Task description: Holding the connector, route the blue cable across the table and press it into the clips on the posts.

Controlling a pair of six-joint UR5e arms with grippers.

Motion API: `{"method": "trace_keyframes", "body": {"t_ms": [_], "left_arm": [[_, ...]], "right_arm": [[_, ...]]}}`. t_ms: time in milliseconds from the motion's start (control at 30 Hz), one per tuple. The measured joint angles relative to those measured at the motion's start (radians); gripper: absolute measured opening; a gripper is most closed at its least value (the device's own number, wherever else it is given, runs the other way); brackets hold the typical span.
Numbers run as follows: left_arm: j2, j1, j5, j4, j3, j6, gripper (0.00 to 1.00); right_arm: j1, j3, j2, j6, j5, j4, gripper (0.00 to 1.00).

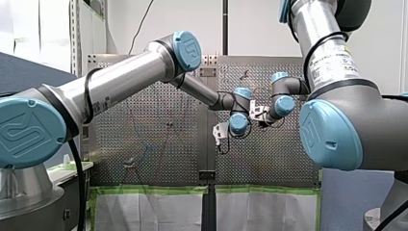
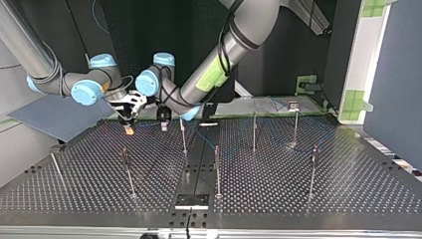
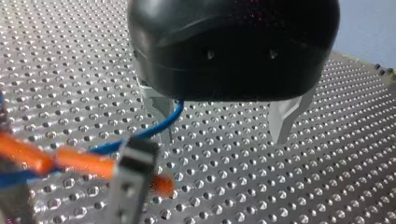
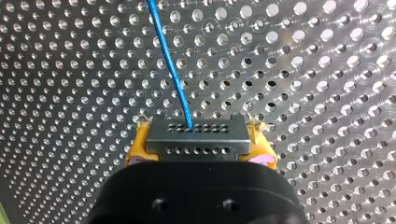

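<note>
perforated table: thin blue cable enters grey connector, two hole rows.

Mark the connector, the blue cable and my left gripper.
connector (image 4: 196, 136), right wrist view, its grey face
blue cable (image 4: 170, 65), right wrist view, stretch ahead of connector
left gripper (image 3: 222, 137), left wrist view, midway between fingertips

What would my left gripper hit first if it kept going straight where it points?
Most likely the perforated table, bare between my left gripper's open fingers. The blue cable crosses one finger and could snag first; depth is unclear.
</note>
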Motion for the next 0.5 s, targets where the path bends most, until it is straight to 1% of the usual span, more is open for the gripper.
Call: {"method": "trace_keyframes", "body": {"t_ms": [33, 100, 133, 167, 200, 233, 333, 500], "left_arm": [[0.000, -0.002, -0.001, 0.000, 0.000, 0.002, 0.67], [0.000, -0.006, -0.004, 0.000, 0.000, 0.008, 0.23], [0.000, -0.007, -0.007, 0.000, 0.000, 0.010, 0.23], [0.000, -0.009, -0.011, 0.000, 0.000, 0.011, 0.09], [0.000, -0.010, -0.018, -0.001, 0.000, 0.011, 0.09], [0.000, -0.012, -0.024, -0.001, 0.000, 0.011, 0.00], [0.001, -0.014, -0.041, -0.004, 0.000, 0.003, 0.00], [0.008, -0.021, -0.069, -0.026, 0.000, -0.026, 0.00]], "right_arm": [[0.000, 0.000, 0.000, 0.000, 0.000, 0.000, 0.00], [0.000, 0.000, 0.000, -0.001, 0.000, 0.000, 0.00], [0.000, 0.000, 0.000, -0.001, 0.000, 0.000, 0.00], [0.000, 0.000, -0.001, -0.001, 0.000, -0.001, 0.00], [0.000, 0.000, -0.001, -0.001, 0.000, -0.001, 0.00], [0.000, 0.000, -0.001, -0.001, 0.000, -0.001, 0.00], [0.000, -0.002, -0.001, 0.001, 0.000, -0.001, 0.00], [0.000, -0.006, -0.001, 0.007, 0.000, -0.002, 0.00]]}}
